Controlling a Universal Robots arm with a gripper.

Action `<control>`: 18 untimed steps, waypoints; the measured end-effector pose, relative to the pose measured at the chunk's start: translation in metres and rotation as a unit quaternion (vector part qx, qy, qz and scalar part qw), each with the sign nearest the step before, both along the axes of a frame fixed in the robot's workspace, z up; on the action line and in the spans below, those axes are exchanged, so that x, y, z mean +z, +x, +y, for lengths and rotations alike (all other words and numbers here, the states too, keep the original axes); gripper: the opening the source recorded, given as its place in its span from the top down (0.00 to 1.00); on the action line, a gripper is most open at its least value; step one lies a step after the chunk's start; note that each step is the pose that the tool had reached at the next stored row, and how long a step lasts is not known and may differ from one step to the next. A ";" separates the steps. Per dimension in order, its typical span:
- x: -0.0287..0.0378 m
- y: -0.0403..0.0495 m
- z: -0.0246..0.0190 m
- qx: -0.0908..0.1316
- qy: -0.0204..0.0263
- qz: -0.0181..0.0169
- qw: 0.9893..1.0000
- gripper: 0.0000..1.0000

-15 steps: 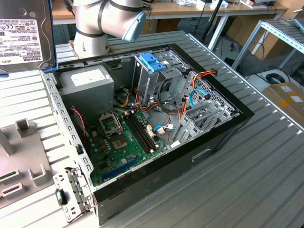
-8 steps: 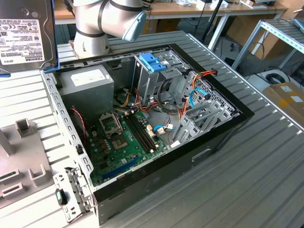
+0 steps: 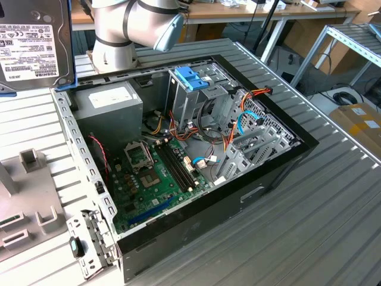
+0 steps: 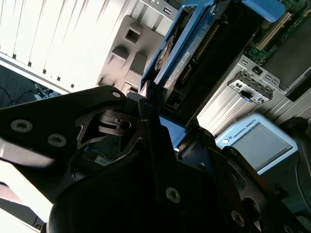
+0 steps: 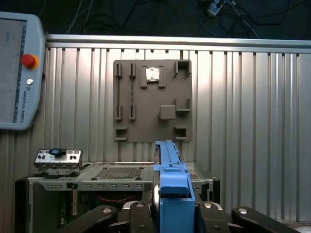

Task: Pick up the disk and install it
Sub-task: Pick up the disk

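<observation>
- The disk [image 3: 33, 42] is held up off the worktop [image 3: 333, 226] at the exterior view's left. It is outside the open computer case [image 3: 238, 196], with its label facing that camera.
- The fingers [image 5: 141, 218] pinch the disk from both sides. In the first wrist view its blue carrier rail runs edge-on between them.
- The step in hand looks like carrying the disk to the drive cage [image 3: 190, 101]. Doing it well probably means holding the rail square to the bay, gripping firmly, and clearing the case wall and the loose cables [image 3: 262, 93].
- The exterior view shows the cage's blue handle [image 3: 191, 77] and the motherboard. The first wrist view instead shows a grey fixture plate [image 5: 153, 99] and a teach pendant [image 5: 19, 73].
</observation>
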State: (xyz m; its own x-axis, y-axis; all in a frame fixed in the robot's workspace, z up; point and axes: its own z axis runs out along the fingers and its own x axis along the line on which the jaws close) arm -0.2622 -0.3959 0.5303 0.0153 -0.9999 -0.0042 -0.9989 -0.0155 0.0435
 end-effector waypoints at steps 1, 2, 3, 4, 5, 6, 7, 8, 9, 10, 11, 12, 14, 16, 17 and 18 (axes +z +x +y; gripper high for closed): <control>0.0000 0.0003 -0.0001 0.000 0.000 0.000 1.000 0.63; 0.0000 0.0005 -0.0002 0.000 0.000 0.000 1.000 0.63; 0.0000 0.0008 -0.0003 0.000 0.000 0.000 1.000 0.63; 0.0000 0.0011 -0.0004 0.000 0.000 0.000 1.000 0.63; -0.0001 0.0014 -0.0005 0.000 0.000 0.000 1.000 0.63; -0.0001 0.0019 -0.0006 0.000 0.000 0.000 1.000 0.63; -0.0001 0.0022 -0.0007 0.000 0.000 0.000 1.000 0.63; -0.0001 0.0026 -0.0008 0.000 0.000 0.000 1.000 0.63; -0.0001 0.0030 -0.0008 0.000 0.000 0.000 1.000 0.63; -0.0002 0.0039 -0.0011 0.000 0.000 0.000 1.000 0.63; -0.0002 0.0050 -0.0012 0.000 0.000 0.000 1.000 0.63; -0.0002 0.0055 -0.0013 0.000 0.000 0.000 1.000 0.63; -0.0003 0.0065 -0.0015 0.000 0.000 0.000 1.000 0.63; -0.0004 0.0080 -0.0016 0.000 0.000 0.000 1.000 0.63; -0.0004 0.0086 -0.0018 0.000 0.000 0.000 1.000 0.63; -0.0004 0.0090 -0.0019 0.000 0.000 0.000 1.000 0.63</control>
